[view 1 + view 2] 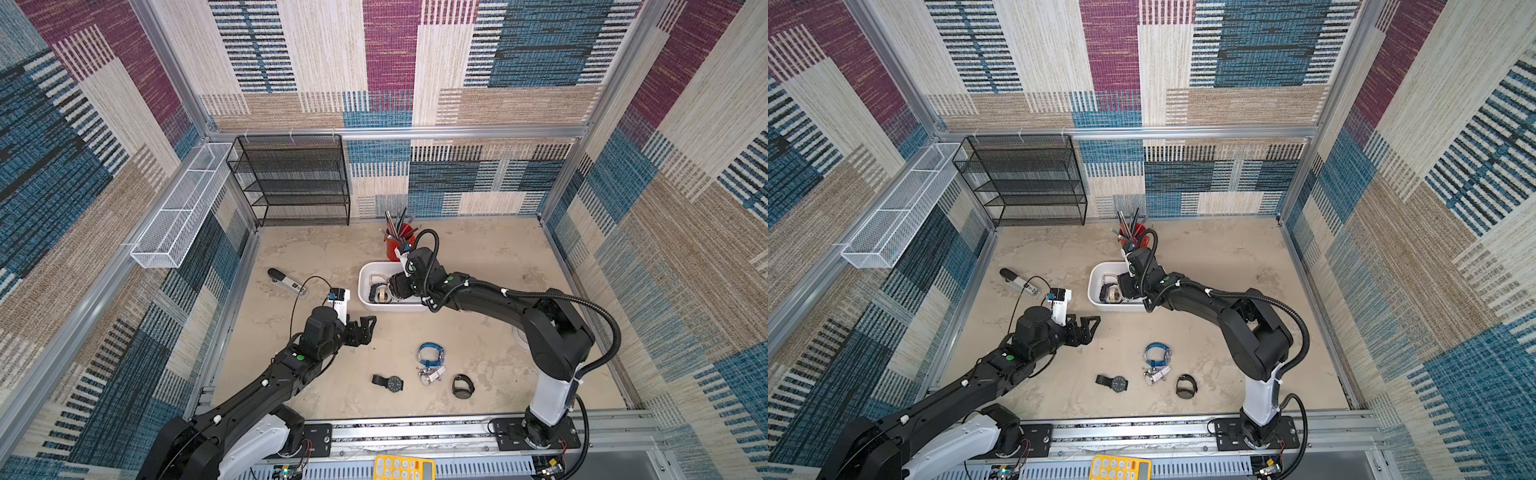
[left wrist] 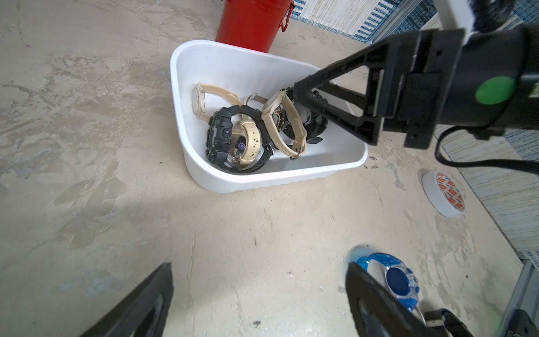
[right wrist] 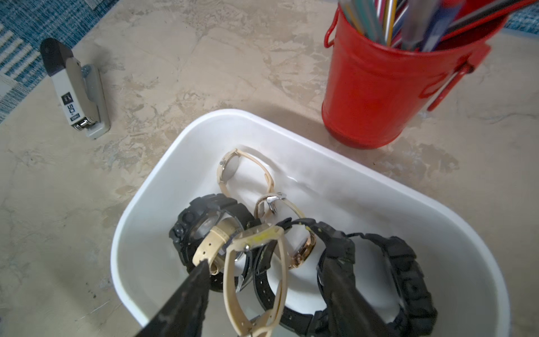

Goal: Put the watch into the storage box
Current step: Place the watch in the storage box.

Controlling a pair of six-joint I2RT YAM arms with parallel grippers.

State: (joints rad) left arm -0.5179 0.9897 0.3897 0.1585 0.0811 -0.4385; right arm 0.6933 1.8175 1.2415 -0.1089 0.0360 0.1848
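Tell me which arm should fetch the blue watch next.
Left, probably. The left gripper hangs open and empty over the table, the blue watch beside its fingertip in its wrist view. The right gripper is down inside the storage box, among the watches there.

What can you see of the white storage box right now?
The storage box is a shallow, open-top tub of smooth white plastic with rounded corners, standing upright on the tabletop beside the red pen cup. Beige and black watches lie piled inside. The right gripper reaches in, jaws apart on either side of a beige-strapped watch.
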